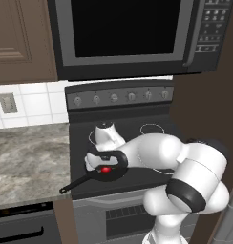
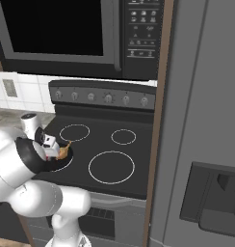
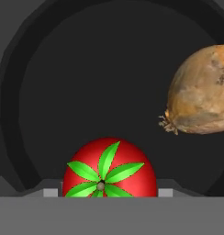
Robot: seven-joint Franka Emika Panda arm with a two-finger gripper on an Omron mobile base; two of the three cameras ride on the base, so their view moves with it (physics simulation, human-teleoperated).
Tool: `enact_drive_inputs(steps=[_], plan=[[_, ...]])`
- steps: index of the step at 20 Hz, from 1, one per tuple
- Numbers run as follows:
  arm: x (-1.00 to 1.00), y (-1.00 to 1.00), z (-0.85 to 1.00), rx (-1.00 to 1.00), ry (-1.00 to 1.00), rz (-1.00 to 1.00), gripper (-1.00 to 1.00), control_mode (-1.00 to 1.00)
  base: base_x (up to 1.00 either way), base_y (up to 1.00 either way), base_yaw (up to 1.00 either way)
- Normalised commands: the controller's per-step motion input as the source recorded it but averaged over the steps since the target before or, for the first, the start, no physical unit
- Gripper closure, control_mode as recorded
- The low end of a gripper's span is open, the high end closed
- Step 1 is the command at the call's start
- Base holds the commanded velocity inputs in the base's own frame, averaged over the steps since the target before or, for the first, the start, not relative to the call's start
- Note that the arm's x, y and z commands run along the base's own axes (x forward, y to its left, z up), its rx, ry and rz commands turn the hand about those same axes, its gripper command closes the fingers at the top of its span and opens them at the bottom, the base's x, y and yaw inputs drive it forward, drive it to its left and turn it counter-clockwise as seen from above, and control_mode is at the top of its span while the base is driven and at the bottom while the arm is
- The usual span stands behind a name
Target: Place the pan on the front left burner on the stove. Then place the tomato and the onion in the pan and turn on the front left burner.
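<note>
The black pan (image 1: 119, 167) sits at the front left of the stove (image 1: 154, 143), its long handle (image 1: 76, 183) pointing out past the left edge. It covers the front left burner ring almost wholly. My gripper (image 1: 104, 164) hangs low over the pan with its jaws on either side of the red tomato (image 1: 105, 170). In the hand view the tomato (image 3: 109, 170) fills the gap between my fingertips, its green stem facing the camera, above the pan floor (image 3: 100, 82). The tan onion (image 3: 203, 98) lies in the pan just beside it, also seen next to the hand as the onion (image 2: 65, 151).
A row of knobs (image 1: 113, 97) runs along the stove's back panel under a microwave (image 1: 123, 33). A stone counter (image 1: 27, 152) lies to the left and a tall grey fridge (image 2: 201, 144) to the right. The large front right ring (image 2: 111, 167) and the rear rings are bare.
</note>
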Motion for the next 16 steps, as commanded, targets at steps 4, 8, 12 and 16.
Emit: enact_drive_inputs(steps=[4, 8, 12, 16], plan=[[0.00, 0.00, -0.09, 0.04, -0.04, 0.00, 1.00, -1.00, 0.00, 0.00, 0.00], [0.00, 0.00, -0.04, 0.01, -0.05, 0.00, 1.00, -1.00, 0.00, 0.00, 0.00], [0.00, 0.00, 0.00, 0.00, -0.06, 0.00, -1.00, -1.00, 0.00, 0.00, 0.00], [0.00, -0.05, 0.00, 0.00, -0.06, 0.00, -1.00, -1.00, 0.00, 0.00, 0.00]])
